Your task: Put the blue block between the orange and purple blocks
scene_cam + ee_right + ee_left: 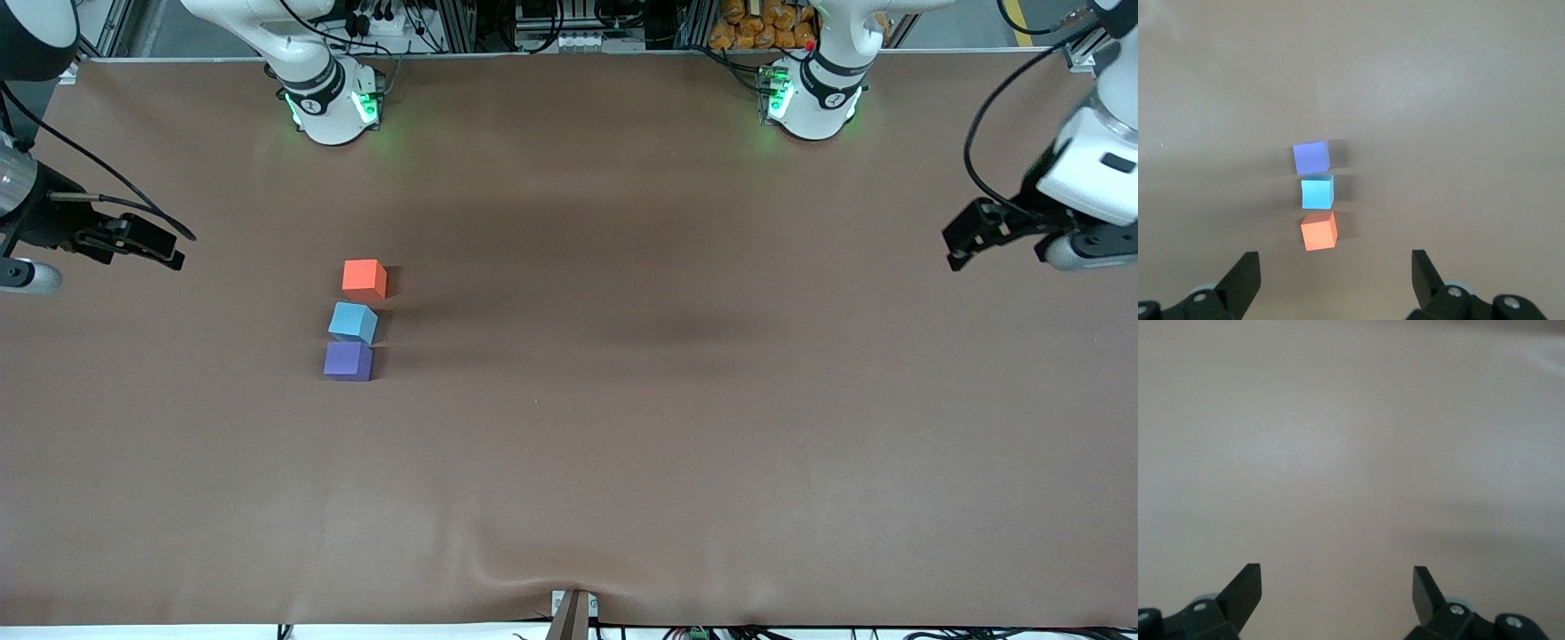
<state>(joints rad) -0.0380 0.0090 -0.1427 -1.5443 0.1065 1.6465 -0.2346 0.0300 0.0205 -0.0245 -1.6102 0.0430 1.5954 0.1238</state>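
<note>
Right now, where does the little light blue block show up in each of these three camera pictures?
Front view: the blue block sits in the middle of a short row, the orange block farther from the camera, the purple block nearer.
Left wrist view: not in it; only bare table.
Right wrist view: the blue block lies mid-picture between the same two.
Shared landmark: the orange block.

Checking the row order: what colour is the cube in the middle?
Light sky-blue; the blue block shows best in the right wrist view.
</note>
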